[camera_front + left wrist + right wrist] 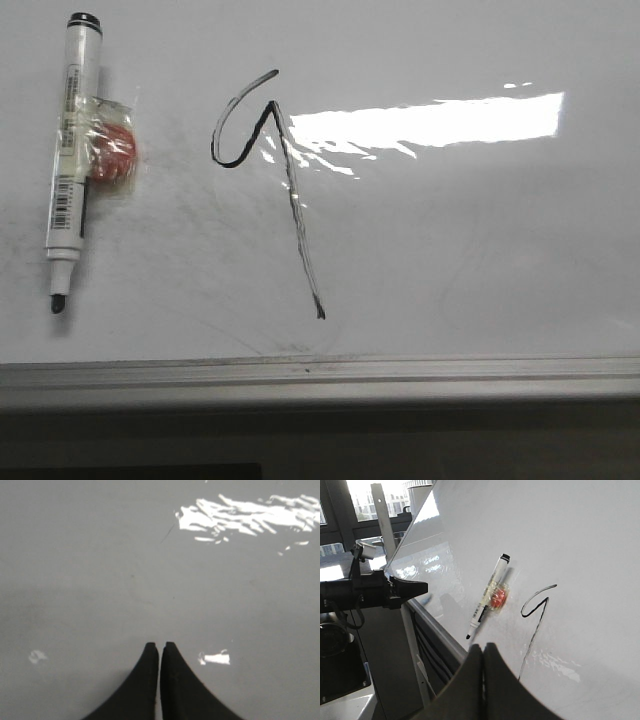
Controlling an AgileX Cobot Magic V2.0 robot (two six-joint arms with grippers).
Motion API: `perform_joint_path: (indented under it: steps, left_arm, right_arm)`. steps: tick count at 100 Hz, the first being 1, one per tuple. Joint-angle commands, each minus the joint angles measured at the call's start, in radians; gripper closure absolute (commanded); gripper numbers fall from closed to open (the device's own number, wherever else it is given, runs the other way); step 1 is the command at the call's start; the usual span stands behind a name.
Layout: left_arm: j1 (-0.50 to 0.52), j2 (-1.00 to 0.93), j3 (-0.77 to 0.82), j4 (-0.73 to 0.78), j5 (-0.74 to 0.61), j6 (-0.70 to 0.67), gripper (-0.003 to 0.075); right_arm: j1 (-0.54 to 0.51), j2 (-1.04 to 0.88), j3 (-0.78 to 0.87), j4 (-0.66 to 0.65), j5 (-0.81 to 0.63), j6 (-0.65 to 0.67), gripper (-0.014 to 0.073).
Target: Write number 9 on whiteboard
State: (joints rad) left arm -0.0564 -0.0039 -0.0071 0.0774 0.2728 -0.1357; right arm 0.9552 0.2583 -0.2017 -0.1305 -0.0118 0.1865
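Note:
The number 9 (270,180) is drawn in black on the whiteboard (470,260), a small open loop above a long slanted tail. In the right wrist view the number 9 (535,620) shows on the whiteboard (590,555) too. A white marker (73,150) with its black tip uncapped lies left of the number, taped to a red pad (112,150). The marker (487,597) also shows in the right wrist view. My left gripper (160,645) is shut and empty over a plain grey surface. My right gripper (482,647) is shut and empty, off the board's edge.
A grey metal edge rail (320,372) runs along the board's near side. A bright glare patch (430,122) lies right of the number. The other arm (370,592) and a stand post (415,650) show beyond the board's edge in the right wrist view.

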Motion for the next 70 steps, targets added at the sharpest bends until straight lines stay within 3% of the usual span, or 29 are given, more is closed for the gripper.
perform_joint_path:
  steps: [1, 23, 43, 70]
  left_arm:
    - [0.004, -0.029, 0.04, 0.001, -0.001, -0.019, 0.0741]
    - [0.004, -0.029, 0.04, -0.007, 0.019, -0.021, 0.0741]
    - [0.004, -0.029, 0.04, -0.005, -0.13, -0.021, 0.0741]
    - [0.004, -0.029, 0.04, -0.005, -0.181, -0.021, 0.0741]
  right_arm:
    - [0.003, 0.006, -0.025, -0.011, -0.08, -0.002, 0.0657]
    - [0.003, 0.006, -0.025, -0.011, -0.08, -0.002, 0.0657]
    - [0.003, 0.006, -0.025, -0.011, -0.08, -0.002, 0.0657]
    - [0.003, 0.006, -0.025, -0.011, -0.08, -0.002, 0.0657]
